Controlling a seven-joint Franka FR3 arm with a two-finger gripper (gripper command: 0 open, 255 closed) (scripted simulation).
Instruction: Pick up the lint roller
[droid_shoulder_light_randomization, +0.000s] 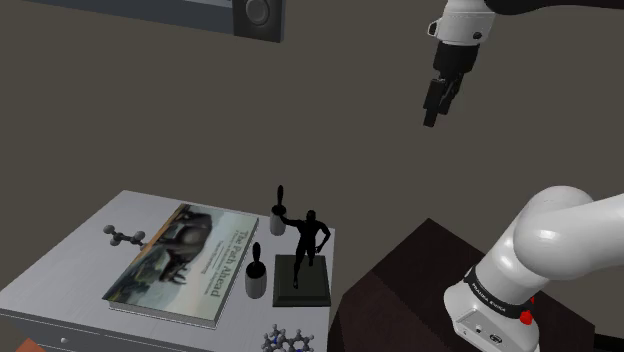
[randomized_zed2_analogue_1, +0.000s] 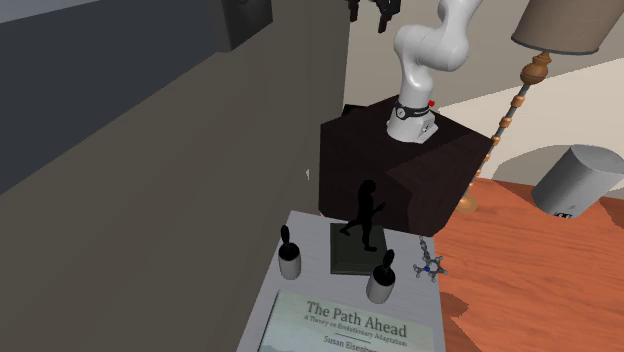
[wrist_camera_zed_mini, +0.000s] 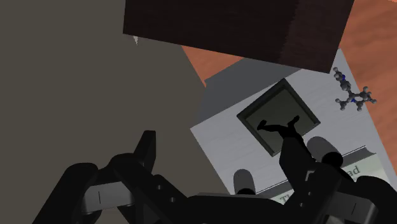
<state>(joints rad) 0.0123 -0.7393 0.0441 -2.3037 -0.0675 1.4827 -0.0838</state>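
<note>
the all-black two-finger gripper (droid_shoulder_light_randomization: 433, 104) was seen high in the air, pointing down, its fingers standing apart with nothing between them. beneath the arm lay the dark brown box stand (droid_shoulder_light_randomization: 400, 288), and just past its edge the low pale grey table (droid_shoulder_light_randomization: 70, 268).

the lint roller was judged to be one of two like pieces on that table, each a short pale grey cylinder standing upright with a black handle rising from its top. one, the front roller (droid_shoulder_light_randomization: 256, 275), was set near a small blue-and-grey molecule model (droid_shoulder_light_randomization: 290, 340); the other, the back roller (droid_shoulder_light_randomization: 279, 215), was set just behind a black figurine on a dark square base (droid_shoulder_light_randomization: 308, 248). which of the two was meant could not be told. both were placed between the figurine and a large picture book titled "the path ahead" (droid_shoulder_light_randomization: 180, 262).

from the fingers, both rollers lay well below and off toward the shoulder view's lower left. their long axes were held vertical, so a descent over a handle, or a clasp across a drum, would be called for. the figurine's raised arm was judged a likely obstacle.
</note>
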